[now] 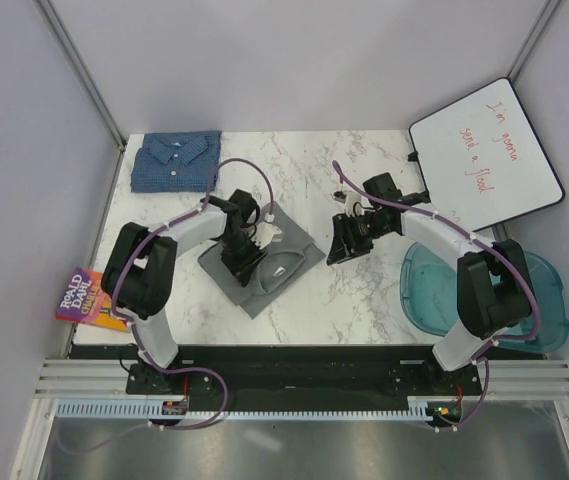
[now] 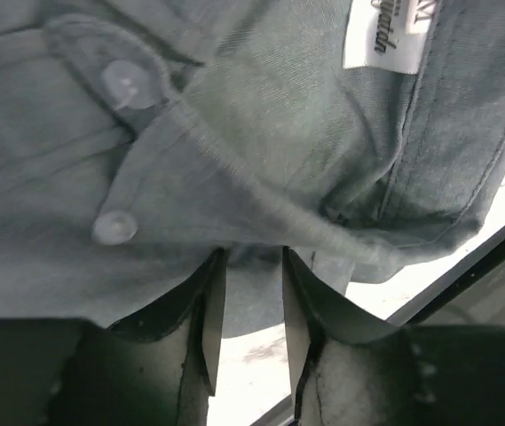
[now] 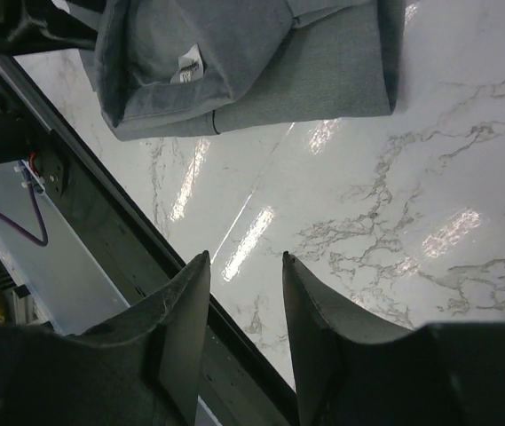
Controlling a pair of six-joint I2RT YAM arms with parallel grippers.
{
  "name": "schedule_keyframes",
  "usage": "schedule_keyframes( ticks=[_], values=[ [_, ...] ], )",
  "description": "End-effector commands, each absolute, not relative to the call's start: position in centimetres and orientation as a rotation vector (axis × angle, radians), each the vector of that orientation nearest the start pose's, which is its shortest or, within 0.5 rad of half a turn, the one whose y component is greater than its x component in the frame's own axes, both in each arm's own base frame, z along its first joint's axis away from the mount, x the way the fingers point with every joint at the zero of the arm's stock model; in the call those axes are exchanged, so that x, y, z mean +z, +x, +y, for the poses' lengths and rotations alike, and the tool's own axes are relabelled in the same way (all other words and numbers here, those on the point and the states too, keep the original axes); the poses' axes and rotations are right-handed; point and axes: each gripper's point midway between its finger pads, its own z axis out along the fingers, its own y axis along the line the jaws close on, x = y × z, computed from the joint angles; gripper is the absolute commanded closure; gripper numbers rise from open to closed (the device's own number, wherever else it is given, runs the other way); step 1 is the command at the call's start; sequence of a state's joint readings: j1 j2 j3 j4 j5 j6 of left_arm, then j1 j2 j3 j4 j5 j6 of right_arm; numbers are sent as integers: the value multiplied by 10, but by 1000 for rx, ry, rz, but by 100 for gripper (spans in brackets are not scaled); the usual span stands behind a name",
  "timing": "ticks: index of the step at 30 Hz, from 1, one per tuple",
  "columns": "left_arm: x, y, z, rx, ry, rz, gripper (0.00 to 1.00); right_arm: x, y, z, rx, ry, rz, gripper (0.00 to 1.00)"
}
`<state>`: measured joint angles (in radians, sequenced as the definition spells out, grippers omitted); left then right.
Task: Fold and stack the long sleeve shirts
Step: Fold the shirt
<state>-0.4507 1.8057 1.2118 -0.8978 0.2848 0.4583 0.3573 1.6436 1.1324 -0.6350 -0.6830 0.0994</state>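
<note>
Left pincer (image 2: pixel 252 257) stood narrowly parted at the edge of the grey shirt (image 2: pixel 261 160), collar and buttons just beyond its tips; no cloth was seen pinched. Right pincer (image 3: pixel 245 259) stood part-open and empty over bare bench (image 3: pixel 394 231), the grey shirt ahead of it, apart. Blue shirt (image 1: pixel 174 160) lay folded well beyond the left pincer. Risk noted: a shallow bite would likely catch one layer only, and a one-sided lift would spill the fold before stacking.

Plain pale walls (image 1: pixel 314 60) stood around me, meeting at metal corner posts (image 1: pixel 74 62). My bench (image 1: pixel 364 300) was white marble with grey veins, glossy enough to throw back streaks of overhead light. A whiteboard (image 1: pixel 484 150) with red handwriting sat at the upper right, and an aluminium rail (image 1: pixel 84 378) ran along the bottom.
</note>
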Motion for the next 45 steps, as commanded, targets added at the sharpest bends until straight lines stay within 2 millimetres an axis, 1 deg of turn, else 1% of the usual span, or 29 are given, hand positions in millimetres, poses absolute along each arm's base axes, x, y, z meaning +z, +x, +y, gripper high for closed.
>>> schedule_keyframes(
  ticks=[1, 2, 4, 7, 9, 10, 11, 13, 17, 18, 20, 22, 23, 24, 25, 26, 28, 29, 30, 33, 34, 35, 36, 39, 40, 42, 43, 44, 45],
  values=[
    [23, 217, -180, -567, 1315, 2787, 63, 104, 273, 225, 1072, -439, 2642, 56],
    [26, 195, -202, -606, 1392, 2775, 62, 97, 267, 225, 1091, -358, 2684, 56],
    [46, 174, -236, -801, 1345, 2783, 61, 95, 269, 227, 1101, -322, 2666, 59],
    [94, 181, -271, -1072, 1246, 2632, 57, 84, 269, 229, 1097, -287, 2708, 60],
    [125, 202, -267, -1205, 1057, 2533, 50, 81, 272, 232, 1081, -292, 2719, 61],
    [152, 216, -266, -1218, 1012, 2387, 47, 75, 271, 235, 1066, -312, 2735, 60],
    [162, 232, -252, -1217, 921, 2354, 44, 75, 278, 238, 1031, -331, 2725, 60],
    [182, 240, -238, -1190, 851, 2275, 41, 64, 281, 244, 990, -379, 2738, 60],
    [195, 261, -196, -1072, 670, 2225, 36, 51, 306, 264, 894, -480, 2725, 62],
    [195, 266, -189, -1048, 602, 2240, 36, 33, 309, 264, 840, -487, 2775, 67],
    [202, 280, -164, -1003, 466, 2236, 36, 33, 326, 279, 815, -563, 2741, 76],
    [207, 284, -151, -1039, 392, 2223, 36, 14, 336, 288, 743, -612, 2756, 89],
    [204, 287, -137, -1031, 327, 2232, 36, 24, 357, 300, 717, -656, 2685, 93],
    [201, 286, -134, -1037, 316, 2233, 36, 10, 368, 305, 671, -692, 2671, 100],
    [196, 285, -134, -1034, 326, 2239, 36, 9, 381, 313, 598, -752, 2621, 100],
    [185, 287, -123, -996, 306, 2258, 36, 29, 411, 329, 532, -888, 2464, 100],
    [170, 290, -122, -983, 307, 2269, 37, 33, 432, 347, 474, -991, 2355, 93],
    [157, 290, -123, -982, 315, 2291, 39, 59, 451, 357, 450, -994, 2270, 81],
    [144, 295, -122, -976, 310, 2326, 42, 75, 460, 357, 429, -983, 2235, 78],
    [104, 306, -121, -915, 310, 2448, 48, 133, 485, 336, 373, -873, 2156, 67],
    [99, 312, -122, -918, 292, 2467, 50, 137, 483, 329, 395, -855, 2164, 64],
    [90, 317, -120, -895, 233, 2514, 53, 158, 481, 320, 409, -824, 2147, 63],
    [70, 319, -119, -904, 184, 2582, 55, 162, 481, 310, 419, -796, 2160, 62],
    [42, 326, -117, -890, 21, 2690, 62, 167, 451, 293, 488, -791, 2235, 62],
    [38, 326, -120, -908, -38, 2713, 64, 155, 432, 287, 529, -798, 2305, 62],
    [31, 322, -128, -937, -87, 2746, 66, 172, 399, 289, 692, -800, 2308, 62],
    [25, 315, -140, -972, -136, 2777, 67, 153, 374, 285, 755, -798, 2382, 63],
    [24, 310, -148, -1005, -153, 2785, 67, 170, 352, 291, 886, -784, 2358, 63],
    [22, 306, -156, -1019, -177, 2794, 68, 168, 340, 291, 935, -762, 2375, 63]
  ],
)
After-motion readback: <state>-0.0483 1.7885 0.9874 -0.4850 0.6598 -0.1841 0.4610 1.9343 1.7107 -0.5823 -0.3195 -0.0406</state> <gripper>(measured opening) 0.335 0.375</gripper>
